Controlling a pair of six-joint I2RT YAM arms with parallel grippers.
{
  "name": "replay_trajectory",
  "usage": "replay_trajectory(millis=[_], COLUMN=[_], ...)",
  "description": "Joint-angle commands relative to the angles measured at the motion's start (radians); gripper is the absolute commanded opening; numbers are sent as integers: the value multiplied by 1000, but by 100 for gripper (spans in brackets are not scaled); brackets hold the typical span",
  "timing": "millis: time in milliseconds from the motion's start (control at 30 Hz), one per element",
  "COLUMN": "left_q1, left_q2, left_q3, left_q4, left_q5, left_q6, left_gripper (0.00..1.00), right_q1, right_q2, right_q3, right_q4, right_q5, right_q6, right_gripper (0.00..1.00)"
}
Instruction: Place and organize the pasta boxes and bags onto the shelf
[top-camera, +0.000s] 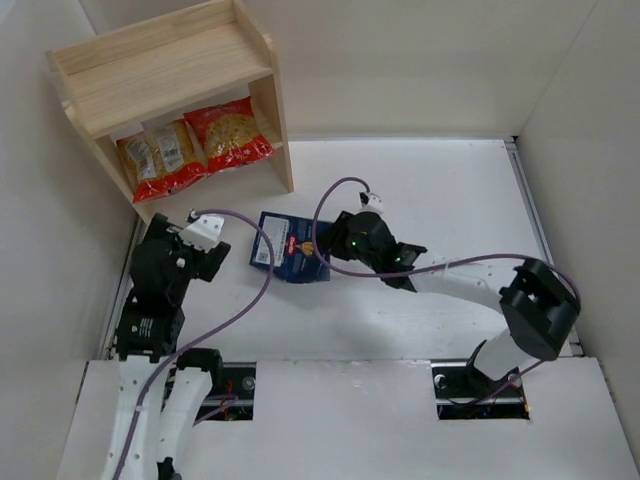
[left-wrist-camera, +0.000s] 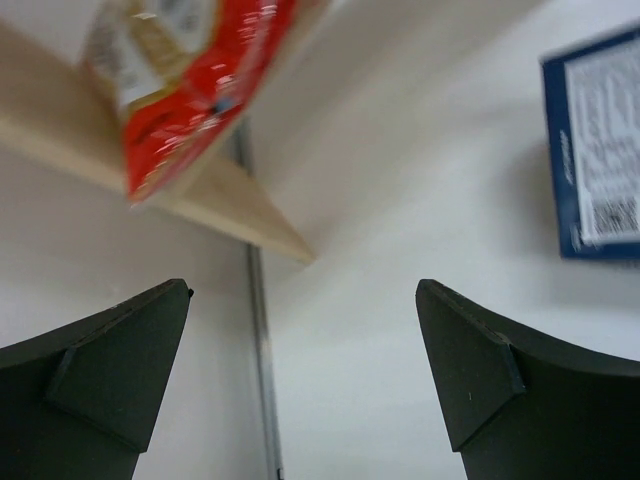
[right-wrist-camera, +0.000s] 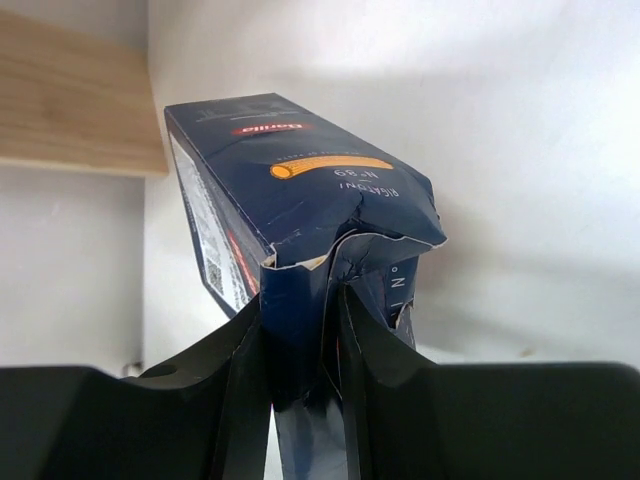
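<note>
In the middle of the top view, the box (top-camera: 287, 256) lies between the two arms, and the right gripper (top-camera: 322, 250) is clamped on its right-hand end. The right wrist view shows how: both fingers (right-wrist-camera: 243, 352) pinch the crumpled end flap, with the jaws drawn in close on the cardboard. From there the box's long axis runs straight away from the gripper, toward the wood at the upper left of that frame. The held end of the box is already raised off the table.

The shelf (top-camera: 160, 70) stands at the upper left of the top view, so it lies up and left of the box, roughly along the line the box already points. Both bags (top-camera: 165, 155) (top-camera: 232, 133) sit side by side on its lower tier and take up most of that tier. The upper tier shows bare wood.

The left gripper (top-camera: 205, 232) hangs just left of the box, nearer the shelf. Its jaws are spread wide with nothing between them, which the left wrist view confirms.

The right arm has the hold, so the carry looks to be its job. It would move the box lengthwise, up and left, probably to the upper tier.
</note>
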Motion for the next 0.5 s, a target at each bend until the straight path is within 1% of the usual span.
replay_trajectory(millis=[0, 133, 233, 400, 467], left_q1=[-68, -151, -174, -192, -203], left_q2=[87, 131, 150, 150, 139], left_q3=[79, 131, 150, 156, 157], left_q4=[-50, -50, -41, -30, -17], left_q5=[103, 171, 157, 136, 133], left_q6=[-30, -81, -67, -35, -17], left_gripper=[100, 100, 100, 100, 100], right_q1=[-7, -24, -21, -21, -21], right_q2=[-156, -268, -323, -369, -371], right_q3=[50, 100, 169, 244, 293], right_q4=[159, 97, 40, 40, 43], right_q5=[15, 72, 141, 190, 189], right_q6=[-164, -307, -443, -534, -607], right_gripper=[0, 0, 0, 0, 0])
